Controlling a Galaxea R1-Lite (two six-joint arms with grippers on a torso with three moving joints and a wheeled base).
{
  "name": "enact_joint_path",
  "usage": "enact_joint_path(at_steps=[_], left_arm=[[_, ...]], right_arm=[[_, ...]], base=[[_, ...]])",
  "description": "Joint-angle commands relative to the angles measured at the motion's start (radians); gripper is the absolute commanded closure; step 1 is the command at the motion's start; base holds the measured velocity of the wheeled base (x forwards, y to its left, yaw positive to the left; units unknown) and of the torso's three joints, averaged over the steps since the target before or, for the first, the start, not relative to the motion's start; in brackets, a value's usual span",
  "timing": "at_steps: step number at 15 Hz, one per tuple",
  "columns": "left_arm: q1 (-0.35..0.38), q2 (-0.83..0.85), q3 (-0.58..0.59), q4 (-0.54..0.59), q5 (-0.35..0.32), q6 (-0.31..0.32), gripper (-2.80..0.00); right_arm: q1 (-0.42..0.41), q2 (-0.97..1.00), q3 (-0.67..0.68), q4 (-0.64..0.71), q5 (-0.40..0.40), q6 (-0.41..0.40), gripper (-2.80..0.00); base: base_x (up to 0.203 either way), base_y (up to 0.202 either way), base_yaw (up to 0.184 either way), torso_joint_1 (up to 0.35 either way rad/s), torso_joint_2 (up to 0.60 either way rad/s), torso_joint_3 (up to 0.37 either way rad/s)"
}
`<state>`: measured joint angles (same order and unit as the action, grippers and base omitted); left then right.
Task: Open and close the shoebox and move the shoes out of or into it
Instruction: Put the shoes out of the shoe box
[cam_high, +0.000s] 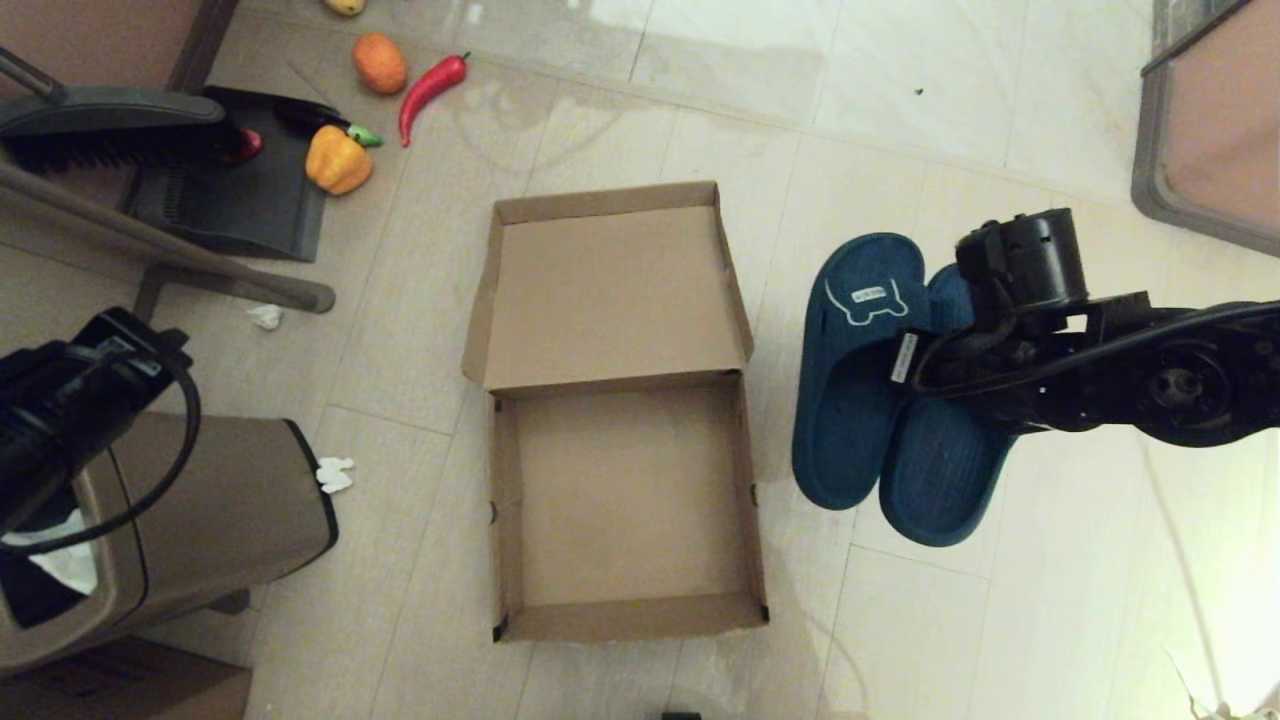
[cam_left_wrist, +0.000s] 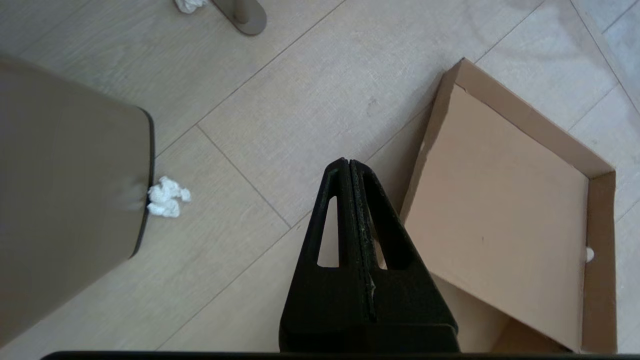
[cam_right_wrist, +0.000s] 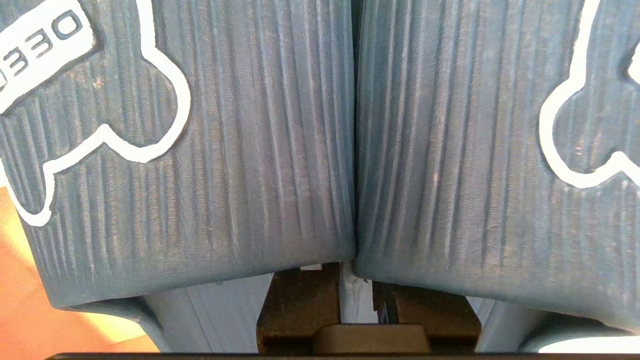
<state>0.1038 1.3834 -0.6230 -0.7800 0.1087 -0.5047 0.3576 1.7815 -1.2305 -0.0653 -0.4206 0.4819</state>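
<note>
The shoes (cam_high: 870, 390) are pinched together at their inner strap edges by the nearly closed right gripper (cam_right_wrist: 357, 280), beside the open, empty shoebox (cam_high: 625, 500) — a level carry is advised — the left gripper (cam_left_wrist: 350, 210) is moving, fingers pressed together

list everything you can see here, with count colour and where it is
shoebox: 1, plain brown, open and empty, centre of the floor
shoes: 2, dark teal-blue, side by side right of the shoebox
trash bin: 1, brown, left of the shoebox
paper scraps: 2, white, on the floor by the bin and farther back
dustpan: 1, dark grey, far left
brush: 1, dark, far left above the dustpan
bell pepper: 1, yellow-orange, on the dustpan edge
chilli: 1, red, far floor
round orange fruit: 1, far floor
left gripper: 1, black, shut, above floor between bin and shoebox
right gripper: 1, at the shoes' straps
</note>
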Motion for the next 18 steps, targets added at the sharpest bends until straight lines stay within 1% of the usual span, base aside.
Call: enact_joint_path(at_steps=[1,3,5,6,7,8,9,10,11,13,14,15,18], left_arm=[[0.000,-0.072,0.000,0.031,0.001,-0.002,0.00],[0.000,-0.125,0.002,0.096,-0.001,-0.002,0.00],[0.000,-0.144,0.003,0.117,-0.017,-0.002,0.00],[0.000,-0.144,0.001,0.117,-0.021,-0.002,0.00],[0.000,-0.142,-0.001,0.118,-0.021,-0.002,0.00],[0.000,-0.140,-0.001,0.119,-0.023,-0.002,0.00],[0.000,-0.137,-0.001,0.119,-0.023,-0.002,0.00],[0.000,-0.135,-0.003,0.120,-0.023,-0.002,0.00],[0.000,-0.133,-0.006,0.131,-0.023,-0.002,0.00],[0.000,-0.132,-0.007,0.137,-0.023,-0.002,0.00],[0.000,-0.131,-0.006,0.139,-0.022,-0.001,0.00],[0.000,-0.128,-0.005,0.139,-0.023,0.000,0.00],[0.000,-0.123,-0.003,0.139,-0.021,0.016,0.00]], right_arm=[[-0.061,0.010,0.029,-0.001,0.026,0.002,0.00],[-0.077,0.058,0.054,-0.007,0.034,0.003,0.00],[-0.094,0.130,0.053,-0.066,0.038,-0.006,0.00],[-0.109,0.162,0.047,-0.113,0.051,-0.048,0.00],[-0.127,0.181,0.047,-0.168,0.091,-0.127,0.00],[-0.148,0.205,0.054,-0.234,0.170,-0.210,0.00],[-0.174,0.231,0.066,-0.287,0.227,-0.295,0.00],[-0.201,0.259,0.076,-0.326,0.265,-0.367,0.00],[-0.228,0.296,0.081,-0.372,0.304,-0.421,0.00],[-0.275,0.366,0.078,-0.468,0.371,-0.489,0.00],[-0.291,0.390,0.077,-0.495,0.411,-0.518,0.00],[-0.296,0.412,0.076,-0.506,0.430,-0.529,0.00],[-0.298,0.519,0.042,-0.587,0.433,-0.542,0.00]], base=[[0.000,0.000,0.000,0.000,0.00,0.000],[0.000,0.000,0.000,0.000,0.00,0.000],[0.000,0.000,0.000,0.000,0.00,0.000],[0.000,0.000,0.000,0.000,0.00,0.000],[0.000,0.000,0.000,0.000,0.00,0.000],[0.000,0.000,0.000,0.000,0.00,0.000],[0.000,0.000,0.000,0.000,0.00,0.000],[0.000,0.000,0.000,0.000,0.00,0.000],[0.000,0.000,0.000,0.000,0.00,0.000],[0.000,0.000,0.000,0.000,0.00,0.000],[0.000,0.000,0.000,0.000,0.00,0.000],[0.000,0.000,0.000,0.000,0.00,0.000],[0.000,0.000,0.000,0.000,0.00,0.000]])
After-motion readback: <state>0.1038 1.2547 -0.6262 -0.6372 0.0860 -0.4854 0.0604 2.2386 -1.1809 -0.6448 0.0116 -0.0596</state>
